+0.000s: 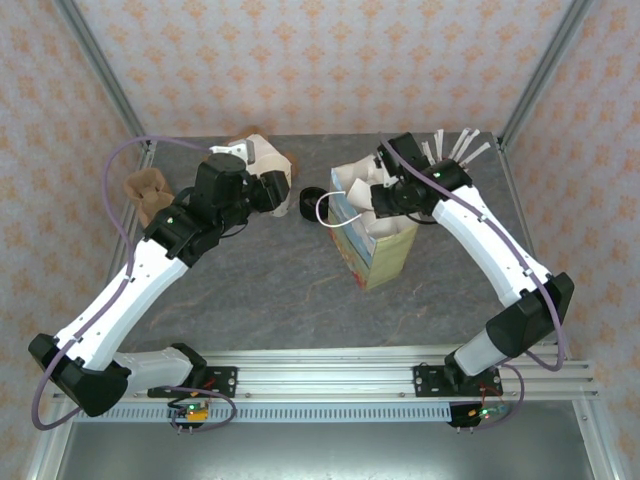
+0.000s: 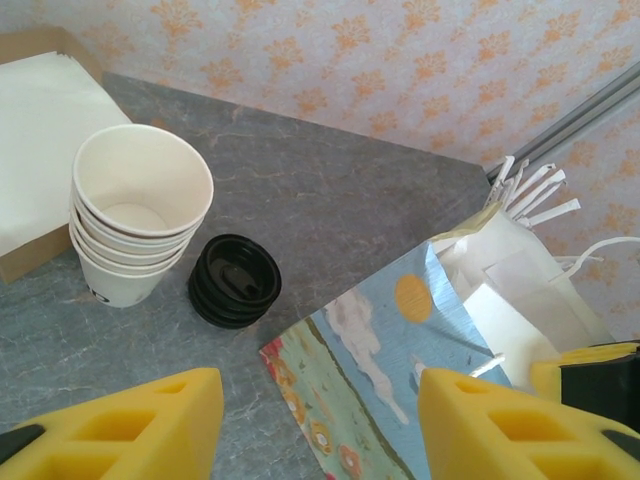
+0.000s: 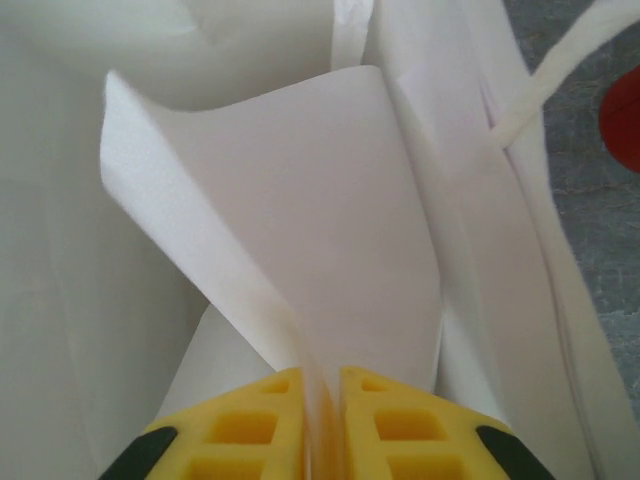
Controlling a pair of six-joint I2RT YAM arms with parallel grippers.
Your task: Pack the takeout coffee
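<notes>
Bag: one paper bag (image 1: 385, 262), standing open.
Stacks: one cup stack (image 2: 130, 240), one lid stack (image 2: 235, 282), sitting side by side.
Your right gripper (image 3: 320, 400): pinching the bag's white paper.
Your left gripper (image 2: 320, 420): hanging released.

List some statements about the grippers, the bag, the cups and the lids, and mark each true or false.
1. The right gripper is shut on a white fold of the paper bag. True.
2. The left gripper holds a cup. False: it is open and empty.
3. The black lids sit stacked on the table beside the stack of cups. True.
4. The top cup of that stack wears a lid. False: it is lidless, its inside showing.
5. The paper bag lies flat. False: it stands with its mouth open upward.
</notes>
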